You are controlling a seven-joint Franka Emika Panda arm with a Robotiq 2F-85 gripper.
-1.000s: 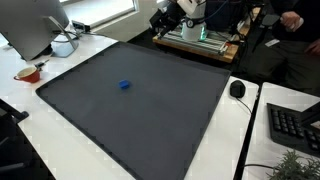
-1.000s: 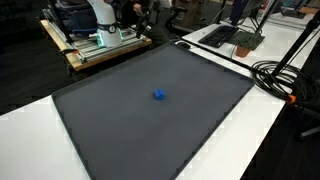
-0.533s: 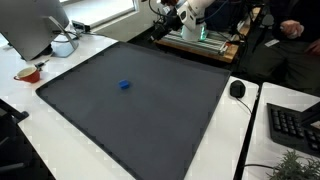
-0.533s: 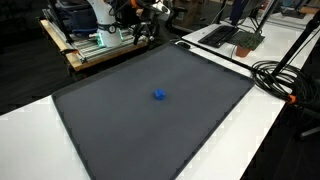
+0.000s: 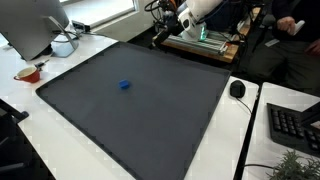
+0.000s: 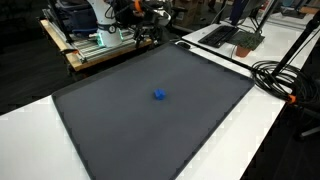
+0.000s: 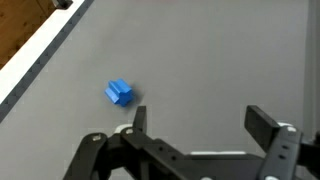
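Note:
A small blue block lies alone on the dark grey mat; it shows in both exterior views and in the wrist view. My gripper is open and empty, its two black fingers spread wide, high above the mat's far edge. In the exterior views the gripper hangs at the back near the robot base, well away from the block. In the wrist view the block sits to the left of the fingers.
A monitor, a white object and a red mug stand on the white table. A mouse and keyboard lie beside the mat. A wooden platform holds the robot base. Cables run along one side.
The arm has stayed at the back near the base, lowering the gripper. The blue block has not moved.

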